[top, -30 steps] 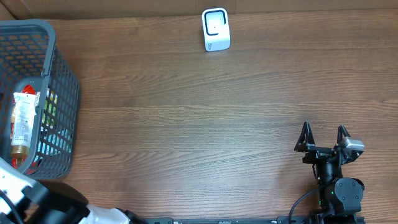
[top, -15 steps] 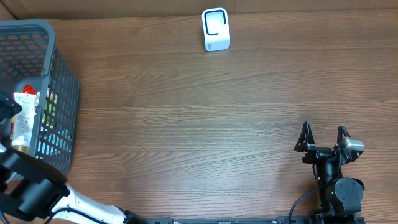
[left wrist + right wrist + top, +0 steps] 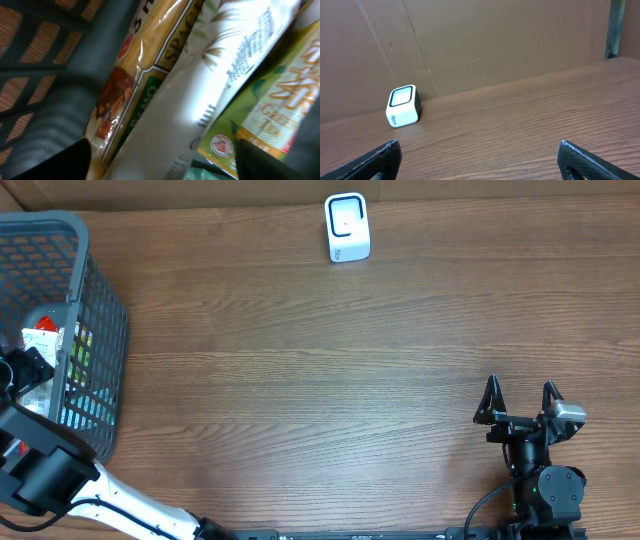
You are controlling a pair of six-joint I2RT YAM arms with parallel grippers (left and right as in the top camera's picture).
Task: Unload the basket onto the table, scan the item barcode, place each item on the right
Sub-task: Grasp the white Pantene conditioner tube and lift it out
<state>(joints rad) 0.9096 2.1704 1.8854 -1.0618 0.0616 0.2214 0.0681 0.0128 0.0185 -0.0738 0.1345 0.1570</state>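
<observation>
Overhead view: counter [image 3: 300, 380] w/ basket [image 3: 95, 280] at left edge, scanner [image 3: 347, 227] at far edge, approx mid.
Basket: grey mesh, several packs inside. L arm goes in over its near side from the near-left corner.
L end effector [image 3: 162, 162]: inside basket, low over the packs. Fingers wide apart, one tip at each lower corner of L wrist view. Nothing clamped; can't tell if the tips touch anything.
White pack [image 3: 200, 100]: in basket, lying diagonally, directly under the gap between L fingers. Print too blurred to read.
Spaghetti pack [image 3: 145, 55]: yellow, touching white pack on the basket-wall side.
Green tea pack [image 3: 280, 105]: touching white pack on the opp. side.
R end effector [image 3: 520, 387]: near-right corner of counter, fingers spread fully, empty, pointing toward far edge.
Scanner, R wrist view: white cube w/ dark-rimmed window, upright, just beside the brown cardboard wall [image 3: 495, 40] at the far edge, well apart from R end effector and from basket.
</observation>
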